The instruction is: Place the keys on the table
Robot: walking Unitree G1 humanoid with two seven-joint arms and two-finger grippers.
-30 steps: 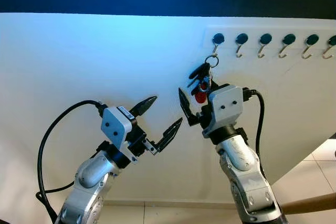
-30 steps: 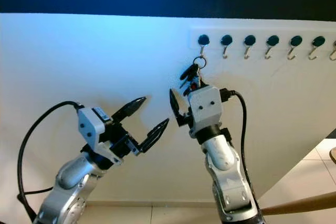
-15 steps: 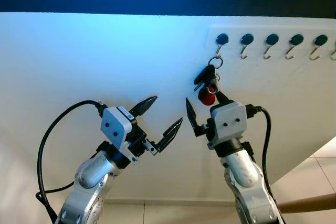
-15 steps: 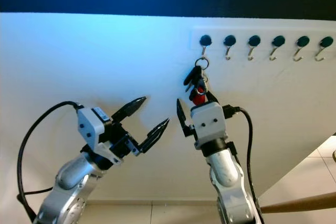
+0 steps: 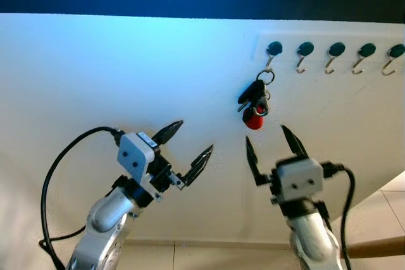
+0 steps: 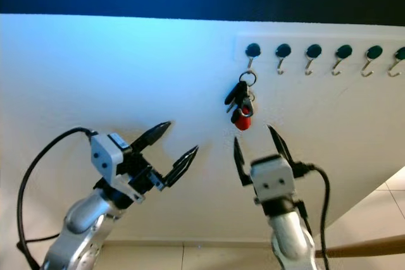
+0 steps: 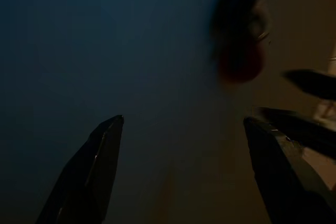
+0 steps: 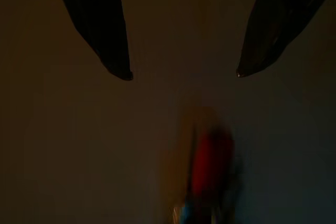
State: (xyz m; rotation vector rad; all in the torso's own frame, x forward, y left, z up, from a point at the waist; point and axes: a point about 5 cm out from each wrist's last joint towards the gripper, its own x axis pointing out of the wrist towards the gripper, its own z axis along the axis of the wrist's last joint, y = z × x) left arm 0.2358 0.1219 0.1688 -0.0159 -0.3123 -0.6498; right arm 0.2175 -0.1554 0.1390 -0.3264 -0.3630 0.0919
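A white wall (image 5: pixel 126 74) carries a row of dark-capped hooks (image 5: pixel 305 49) along its upper right. The keys (image 5: pixel 255 100), a dark bunch with a red tag, hang on a ring from the leftmost hook (image 5: pixel 274 49). The right gripper (image 5: pixel 272 145) points upward just below the keys, its 2 black fingers spread wide apart and holding nothing, not touching the bunch. The left gripper (image 5: pixel 186 147) is raised to the left of it, its fingers also wide apart and empty. Pale floor tiles (image 5: pixel 386 207) show at lower right.
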